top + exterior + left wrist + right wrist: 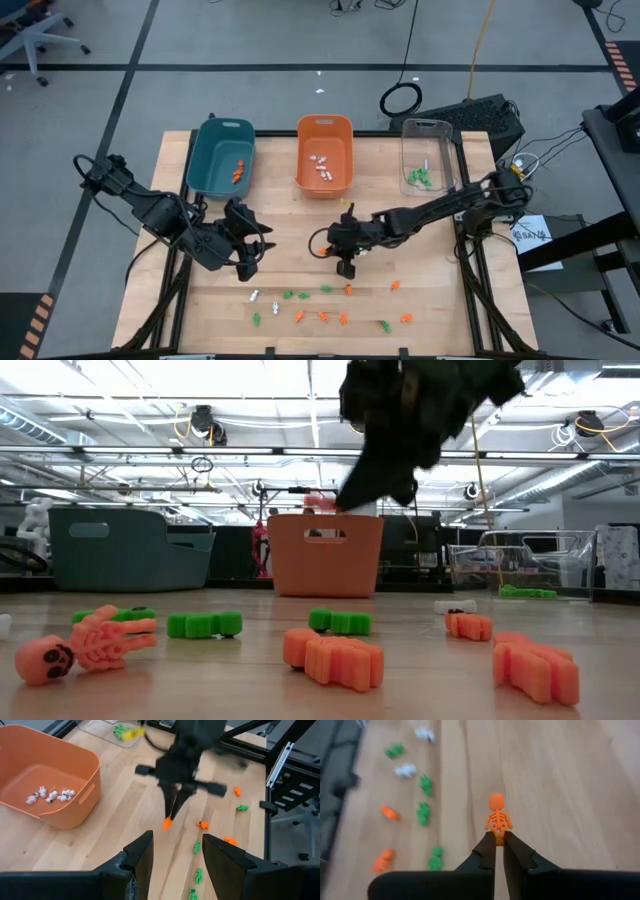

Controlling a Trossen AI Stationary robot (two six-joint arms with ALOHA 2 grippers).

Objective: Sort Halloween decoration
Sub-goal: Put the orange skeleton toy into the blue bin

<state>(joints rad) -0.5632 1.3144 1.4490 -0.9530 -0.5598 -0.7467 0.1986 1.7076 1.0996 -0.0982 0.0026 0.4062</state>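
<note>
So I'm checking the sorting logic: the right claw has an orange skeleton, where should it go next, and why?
Probably toward the teal bin: the right claw grips an orange skeleton, and that bin already holds orange pieces.

teal bin [218, 160], orange bin [325, 133], clear bin [430, 140]

Right arm stretched in from the right edge, reaching low across the middle of the table, wrist bent down. Its dark two-finger right gripper [499, 845] points at the tabletop, fingers pinched nearly together on the legs of a tiny orange plastic skeleton figure [497, 817], lifted clear of the wood. Left arm folded at the left side, elbow out, forearm angled toward the centre. The dark two-finger left gripper [177, 852] hangs above the table with its fingers partly open, nothing between them.
</note>
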